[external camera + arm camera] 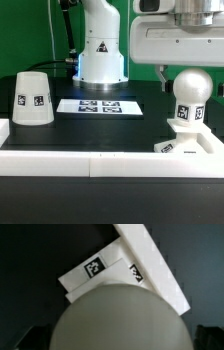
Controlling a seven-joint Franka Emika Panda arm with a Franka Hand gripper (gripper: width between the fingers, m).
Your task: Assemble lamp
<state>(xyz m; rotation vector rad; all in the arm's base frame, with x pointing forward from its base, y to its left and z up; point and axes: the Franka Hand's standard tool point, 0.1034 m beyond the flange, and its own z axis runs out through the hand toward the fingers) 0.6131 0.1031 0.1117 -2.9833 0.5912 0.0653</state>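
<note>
The ball-shaped bulb (pixel 188 92) stands upright on its stem on the low base block (pixel 170 147) at the exterior view's right. My gripper (pixel 188 70) hangs straight over the bulb, jaws spread wider than the ball, one dark finger (pixel 163 71) beside its top. In the wrist view the bulb (pixel 120 317) fills the space between the gripper's fingers (pixel 120 341), with the tagged base block (pixel 100 272) below it. The cone shade (pixel 33 100) stands alone at the exterior view's left. The bulb's stem is hidden in the wrist view.
The white robot pedestal (pixel 100 50) stands at the back centre, with the marker board (pixel 88 105) flat in front of it. A low white wall (pixel 90 162) runs along the front and rises at the left; the base block lies against it (pixel 150 258).
</note>
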